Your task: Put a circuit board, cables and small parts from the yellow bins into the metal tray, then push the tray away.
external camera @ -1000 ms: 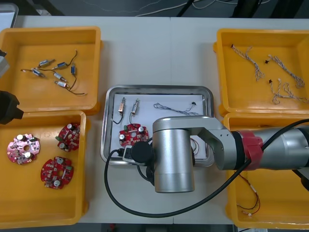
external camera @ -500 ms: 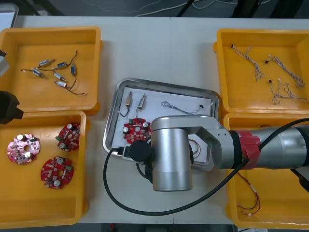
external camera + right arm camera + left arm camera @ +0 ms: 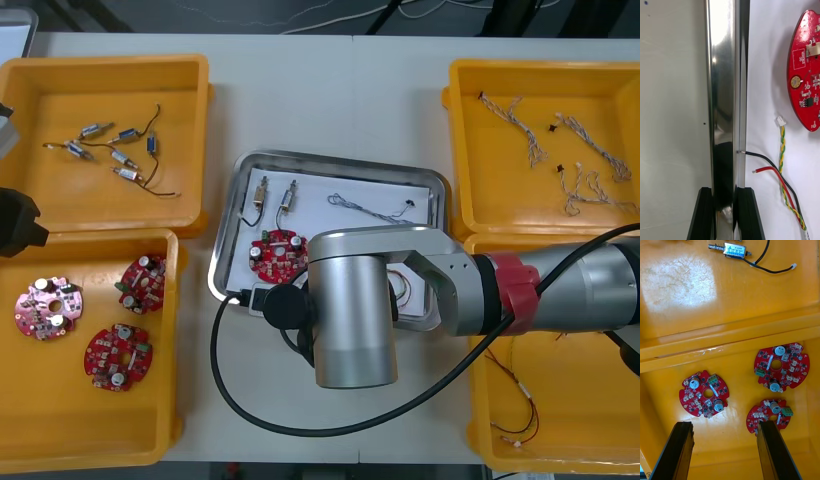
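Right gripper (image 3: 723, 195) pinches metal tray (image 3: 720, 93) rim, 6 o'clock; we fear skew into 3 o'clock yellow bin (image 3: 500, 190). Left gripper (image 3: 724, 427) agape, empty, 9 o'clock.

metal tray (image 3: 724, 93) rim gleaming mirror-smooth, its inside looking matt white, yellow bins (image 3: 60, 200) shining as glossy plastic

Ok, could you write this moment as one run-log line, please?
right gripper: shut on metal tray rim | left gripper: open over yellow bin | tray holds: circuit board, cables, small metal parts
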`<state>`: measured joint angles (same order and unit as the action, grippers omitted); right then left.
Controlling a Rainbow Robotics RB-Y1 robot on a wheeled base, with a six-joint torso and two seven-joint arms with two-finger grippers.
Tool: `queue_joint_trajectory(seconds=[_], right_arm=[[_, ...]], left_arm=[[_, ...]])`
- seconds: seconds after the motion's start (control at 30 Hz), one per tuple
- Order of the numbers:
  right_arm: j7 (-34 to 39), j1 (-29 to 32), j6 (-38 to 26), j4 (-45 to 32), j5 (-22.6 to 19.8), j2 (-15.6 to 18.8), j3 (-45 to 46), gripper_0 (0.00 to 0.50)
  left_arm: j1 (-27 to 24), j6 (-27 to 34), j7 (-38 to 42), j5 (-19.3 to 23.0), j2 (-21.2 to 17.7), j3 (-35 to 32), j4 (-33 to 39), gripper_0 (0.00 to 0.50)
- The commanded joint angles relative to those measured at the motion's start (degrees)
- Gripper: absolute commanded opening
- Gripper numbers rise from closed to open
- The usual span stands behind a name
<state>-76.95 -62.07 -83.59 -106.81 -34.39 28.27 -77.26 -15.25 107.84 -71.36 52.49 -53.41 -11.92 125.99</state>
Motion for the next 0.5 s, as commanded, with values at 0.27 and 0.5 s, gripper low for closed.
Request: queue_joint_trajectory(seconds=[0.27,0.5], right_arm=[[-5.2,-5.6,2.2,0.3,2.6,2.9,-2.9,0.0],[-7.4,-7.5,3.8,3.0,2.6,2.9,-3.1,0.0]], left_arm=[[1.0,0.4,-1.5,-0.5,-2.6,-1.6,1.4,0.5],[1.0,0.4,-1.5,-0.5,-2.6,-1.6,1.4,0.5]])
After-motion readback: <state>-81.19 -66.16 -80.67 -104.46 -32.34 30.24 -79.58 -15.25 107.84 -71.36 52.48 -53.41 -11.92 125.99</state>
